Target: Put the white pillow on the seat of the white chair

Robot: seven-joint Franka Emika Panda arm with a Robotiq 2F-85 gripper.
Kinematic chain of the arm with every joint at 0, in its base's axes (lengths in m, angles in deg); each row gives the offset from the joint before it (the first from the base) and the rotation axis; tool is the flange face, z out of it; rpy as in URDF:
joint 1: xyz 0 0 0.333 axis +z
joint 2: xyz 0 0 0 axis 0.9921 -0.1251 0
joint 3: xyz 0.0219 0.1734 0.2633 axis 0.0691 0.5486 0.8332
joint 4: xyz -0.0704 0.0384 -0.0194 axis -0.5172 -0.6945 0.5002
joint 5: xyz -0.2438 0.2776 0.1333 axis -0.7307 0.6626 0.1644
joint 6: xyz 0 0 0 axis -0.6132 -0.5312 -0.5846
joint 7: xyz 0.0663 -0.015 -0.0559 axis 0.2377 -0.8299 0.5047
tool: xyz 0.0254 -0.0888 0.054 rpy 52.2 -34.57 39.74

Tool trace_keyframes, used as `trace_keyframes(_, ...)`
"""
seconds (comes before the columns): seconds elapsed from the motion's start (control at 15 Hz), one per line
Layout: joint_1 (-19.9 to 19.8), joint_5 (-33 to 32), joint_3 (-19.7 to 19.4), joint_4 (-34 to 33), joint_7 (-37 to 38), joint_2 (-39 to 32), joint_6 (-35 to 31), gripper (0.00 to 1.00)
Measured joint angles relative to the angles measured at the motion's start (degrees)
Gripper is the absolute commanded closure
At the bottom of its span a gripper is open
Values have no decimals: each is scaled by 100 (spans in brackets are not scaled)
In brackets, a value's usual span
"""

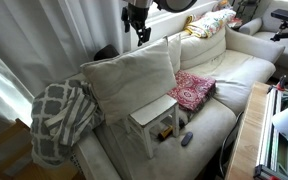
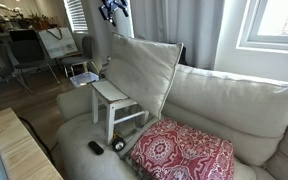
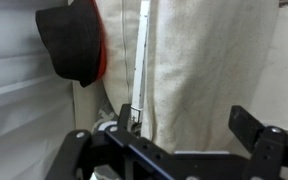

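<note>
The white pillow point(image 1: 129, 75) stands upright against the sofa back, just behind the white chair point(image 1: 154, 115). The chair stands on the sofa seat, and its own seat is bare. Both show in an exterior view too, the pillow point(image 2: 139, 68) and the chair point(image 2: 111, 98). My gripper point(image 1: 139, 28) hangs high above the pillow's top edge, apart from it, and appears at the top of an exterior view point(image 2: 114, 10). In the wrist view the gripper point(image 3: 189, 125) is open and empty, with the pillow's cream fabric point(image 3: 199, 60) between and beyond the fingers.
A red patterned cushion point(image 1: 192, 90) lies on the sofa beside the chair. A grey-white lattice blanket point(image 1: 59, 115) drapes over the sofa arm. A dark remote point(image 1: 187, 138) lies in front of the chair. A wooden table point(image 2: 19, 150) stands before the sofa. Curtains hang behind.
</note>
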Motion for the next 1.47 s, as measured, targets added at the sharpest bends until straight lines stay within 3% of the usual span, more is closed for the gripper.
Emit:
trace_keyframes(0.4,-9,1883,-469,-18,-397,741,1430,0)
trace_keyframes(0.6,-11,2452,-753,-2,-643,1052,2041,0)
trace_keyframes(0.87,-13,2833,-1131,154,-698,1503,2429,0)
trace_keyframes(1.47,-22,3151,-1889,1308,-610,2870,2446,0)
